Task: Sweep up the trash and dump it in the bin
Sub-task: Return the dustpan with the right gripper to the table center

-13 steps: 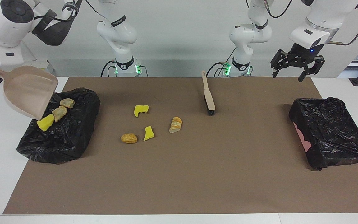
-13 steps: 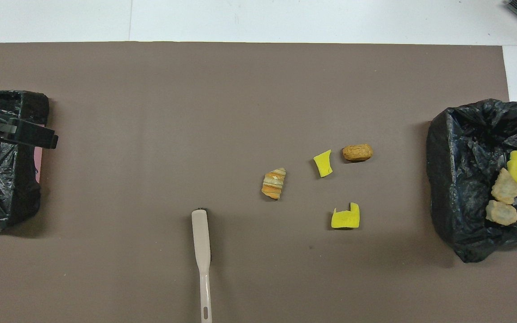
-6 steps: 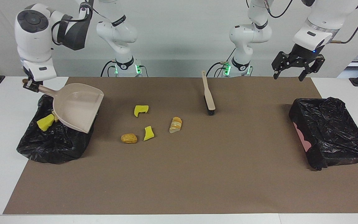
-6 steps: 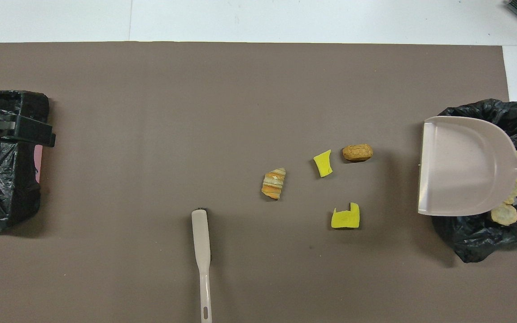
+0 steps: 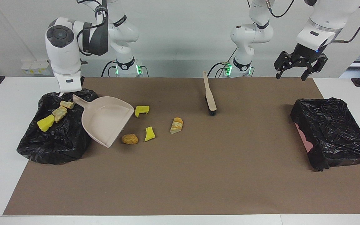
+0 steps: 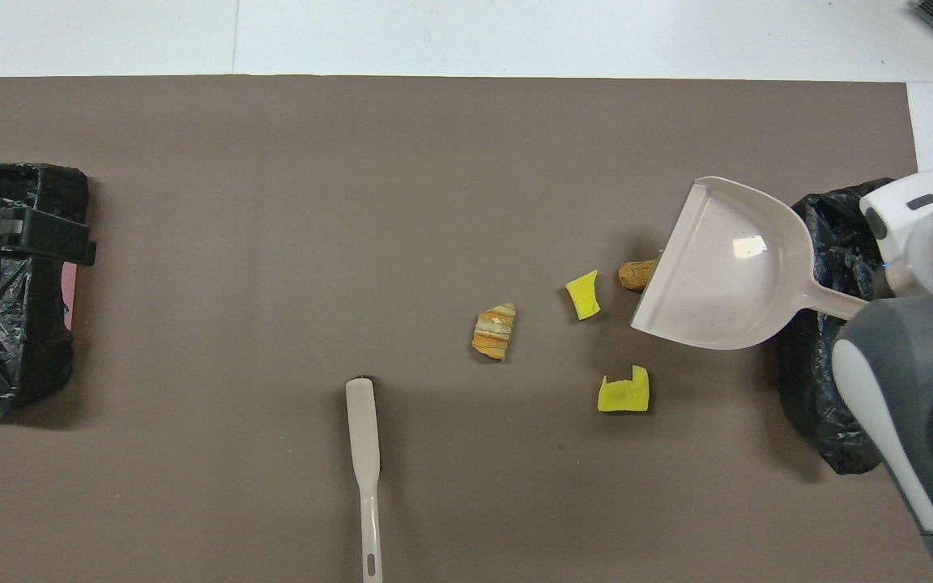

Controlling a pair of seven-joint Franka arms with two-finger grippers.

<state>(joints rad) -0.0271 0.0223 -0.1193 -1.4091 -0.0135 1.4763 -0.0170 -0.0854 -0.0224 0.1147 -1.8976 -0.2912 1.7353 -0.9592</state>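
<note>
The bin (image 5: 55,137) at the right arm's end holds one yellow chunk (image 5: 46,123) and two bread pieces (image 5: 60,112). Four scraps (image 5: 150,124) lie on the mat (image 5: 180,181) beside the dustpan (image 5: 105,120), which the right pincer (image 5: 70,93) pinches by the handle. The left pincer (image 5: 293,72), spread, hangs over the other bin (image 5: 333,131).

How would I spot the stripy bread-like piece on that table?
Start at the brown mat, then find the beige brush near the robots. The stripy piece lies a little farther from them, toward the dustpan. It alone has orange and cream bands.
</note>
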